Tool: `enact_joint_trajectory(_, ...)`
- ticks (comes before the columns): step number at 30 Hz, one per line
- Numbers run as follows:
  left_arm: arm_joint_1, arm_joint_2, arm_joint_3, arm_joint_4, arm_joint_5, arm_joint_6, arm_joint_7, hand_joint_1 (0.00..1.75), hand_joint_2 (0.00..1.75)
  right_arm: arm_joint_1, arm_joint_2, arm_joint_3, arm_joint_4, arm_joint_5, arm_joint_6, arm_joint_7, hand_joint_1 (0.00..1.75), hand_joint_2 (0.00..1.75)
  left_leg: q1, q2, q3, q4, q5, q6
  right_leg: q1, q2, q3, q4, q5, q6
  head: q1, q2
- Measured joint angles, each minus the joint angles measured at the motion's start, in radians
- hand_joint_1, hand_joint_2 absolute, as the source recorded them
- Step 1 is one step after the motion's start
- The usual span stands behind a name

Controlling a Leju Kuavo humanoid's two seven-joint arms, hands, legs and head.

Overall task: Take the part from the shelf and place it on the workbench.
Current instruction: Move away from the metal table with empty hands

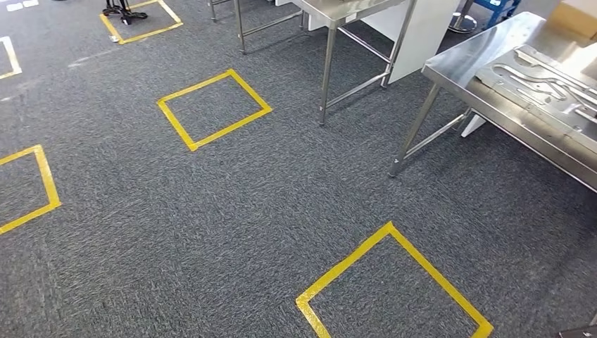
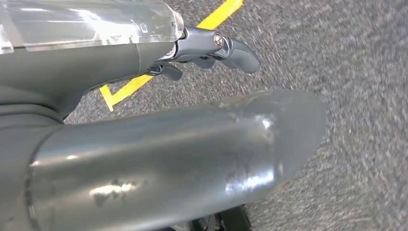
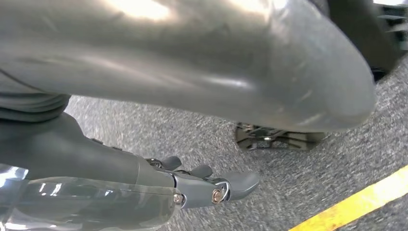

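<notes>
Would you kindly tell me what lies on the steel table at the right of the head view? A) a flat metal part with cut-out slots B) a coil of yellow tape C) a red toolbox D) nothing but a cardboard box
A: a flat grey metal part with long cut-out slots lies on the steel table.

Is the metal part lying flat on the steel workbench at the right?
Touching. In the head view the metal part lies flat on the steel workbench top, with no gap showing beneath it.

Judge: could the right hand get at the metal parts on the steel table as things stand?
Probably not. The right hand hangs over carpet, while the metal parts lie on the steel table, apart from it.
</notes>
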Motion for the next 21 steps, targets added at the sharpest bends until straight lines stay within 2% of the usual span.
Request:
enact_joint_trajectory(1,-0.002,-0.002,0.0,0.002,0.0,0.0,0.0,0.0,0.0,0.0,-0.003,0.0,0.0,0.0,0.0,0.0,0.0,0.0,-0.001,-0.012,-0.001,0.0,0.001,-0.002,0.007,0.02,0.025,-0.059,0.024,-0.015,-0.001,0.0)
enact_joint_trajectory(2,-0.004,-0.003,0.0,0.004,0.0,0.0,0.0,0.0,0.0,-0.001,-0.007,0.0,0.0,0.0,0.0,0.0,0.0,0.0,0.0,-0.022,-0.004,0.0,0.004,-0.005,0.012,0.034,0.038,-0.093,0.035,-0.025,-0.002,0.0)
enact_joint_trajectory(3,-0.005,-0.004,0.0,0.006,0.0,0.0,0.0,0.0,0.0,-0.003,-0.009,0.0,0.0,0.0,0.0,0.0,0.0,0.0,0.002,-0.032,-0.008,-0.001,0.006,-0.009,0.014,0.035,0.04,-0.105,0.035,-0.031,-0.002,0.0)
enact_joint_trajectory(4,-0.004,-0.003,0.0,0.006,0.0,0.0,0.0,0.0,0.0,-0.006,-0.009,0.0,0.001,0.0,0.0,0.0,0.0,0.0,0.003,-0.044,-0.011,-0.004,0.01,-0.015,0.015,0.023,0.041,-0.112,0.039,-0.033,0.0,0.0)
enact_joint_trajectory(5,-0.002,-0.002,0.0,0.006,0.0,0.0,0.0,0.0,0.0,-0.008,-0.008,0.0,0.001,0.0,0.0,0.0,0.0,0.0,0.002,-0.045,-0.013,-0.002,0.012,-0.019,0.01,0.009,0.045,-0.122,0.046,-0.032,0.0,0.0)
enact_joint_trajectory(6,0.001,-0.001,0.0,0.006,0.0,0.0,0.0,0.0,0.0,-0.007,-0.008,0.0,0.001,0.0,0.0,0.0,0.0,0.0,-0.001,-0.028,-0.017,0.007,0.006,-0.023,0.006,-0.003,0.052,-0.136,0.053,-0.032,0.0,0.0)
enact_joint_trajectory(7,0.002,0.0,0.0,0.006,0.0,0.0,0.0,0.0,0.0,-0.006,-0.007,0.0,0.002,0.0,0.0,0.0,0.0,0.0,-0.004,-0.002,-0.029,0.032,-0.012,-0.027,0.002,-0.018,0.059,-0.149,0.06,-0.032,-0.002,0.0)
enact_joint_trajectory(9,-0.001,0.001,0.0,0.006,0.001,0.0,0.0,0.0,0.0,0.0,-0.007,0.0,0.003,0.0,0.0,0.0,0.0,0.0,-0.002,0.058,-0.08,0.142,-0.079,-0.038,-0.002,-0.051,0.066,-0.161,0.064,-0.031,-0.005,0.0)
enact_joint_trajectory(10,-0.002,0.001,0.0,0.006,0.001,0.0,0.0,0.0,0.0,0.002,-0.007,0.0,0.004,0.0,0.0,0.0,0.0,0.0,0.003,0.07,-0.112,0.208,-0.112,-0.045,-0.003,-0.069,0.066,-0.159,0.062,-0.029,-0.006,0.0)
enact_joint_trajectory(11,-0.002,0.002,0.0,0.006,0.0,0.0,0.0,0.0,0.0,0.003,-0.007,0.0,0.005,0.0,0.0,0.0,0.0,0.0,0.01,0.076,-0.135,0.258,-0.129,-0.053,-0.005,-0.085,0.065,-0.156,0.058,-0.026,-0.006,0.0)
enact_joint_trajectory(12,-0.002,0.002,0.0,0.006,0.0,0.0,0.0,0.0,0.0,0.003,-0.007,0.0,0.006,0.0,0.0,0.0,0.0,0.0,0.017,0.079,-0.141,0.274,-0.127,-0.061,-0.008,-0.1,0.065,-0.153,0.054,-0.021,-0.006,0.0)
enact_joint_trajectory(13,0.0,0.002,0.0,0.006,0.0,0.0,0.0,0.0,0.0,0.003,-0.007,0.0,0.006,0.0,0.0,0.0,0.0,0.0,0.023,0.084,-0.126,0.248,-0.105,-0.069,-0.013,-0.113,0.065,-0.147,0.049,-0.015,-0.006,0.0)
enact_joint_trajectory(14,0.0,0.002,0.0,0.006,0.0,0.0,0.0,0.0,0.0,0.002,-0.006,0.0,0.007,0.0,-0.001,0.0,0.0,0.0,0.029,0.097,-0.093,0.186,-0.071,-0.078,-0.019,-0.127,0.065,-0.138,0.042,-0.007,-0.007,0.0)
enact_joint_trajectory(15,0.0,0.002,0.0,0.006,-0.001,0.0,0.0,0.0,0.0,0.002,-0.007,0.0,0.007,0.0,-0.003,0.001,0.0,0.0,0.033,0.12,-0.058,0.12,-0.043,-0.084,-0.022,-0.139,0.065,-0.126,0.032,0.003,-0.007,0.0)
enact_joint_trajectory(16,-0.001,0.0,0.0,0.008,-0.002,0.0,0.0,0.0,0.0,0.002,-0.008,0.0,0.007,0.0,-0.004,0.002,0.0,0.0,0.036,0.141,-0.03,0.066,-0.021,-0.085,-0.024,-0.15,0.064,-0.113,0.021,0.014,-0.007,0.0)
enact_joint_trajectory(17,-0.002,-0.002,0.0,0.009,-0.004,0.0,-0.001,0.0,0.0,0.001,-0.01,0.0,0.007,0.0,-0.006,0.003,0.0,0.0,0.036,0.154,-0.015,0.036,-0.011,-0.079,-0.023,-0.16,0.065,-0.102,0.012,0.023,-0.005,0.0)
enact_joint_trajectory(18,-0.002,-0.004,-0.001,0.01,-0.005,-0.001,-0.001,0.0,0.0,-0.001,-0.012,0.0,0.008,0.001,-0.007,0.005,0.0,0.0,0.034,0.158,-0.016,0.033,-0.011,-0.069,-0.021,-0.167,0.065,-0.096,0.007,0.03,-0.003,0.0)
enact_joint_trajectory(20,-0.001,-0.004,-0.001,0.01,-0.005,-0.001,-0.001,0.0,0.0,-0.007,-0.012,0.0,0.008,0.002,-0.007,0.006,0.0,0.0,0.032,0.136,-0.022,0.035,-0.009,-0.048,-0.023,-0.179,0.069,-0.096,0.003,0.04,0.0,0.0)
enact_joint_trajectory(21,0.0,-0.004,-0.001,0.01,-0.005,-0.001,-0.001,0.0,0.0,-0.01,-0.012,0.0,0.008,0.002,-0.007,0.006,0.0,0.0,0.031,0.126,-0.025,0.034,-0.006,-0.041,-0.027,-0.164,0.068,-0.09,-0.006,0.045,0.002,0.0)
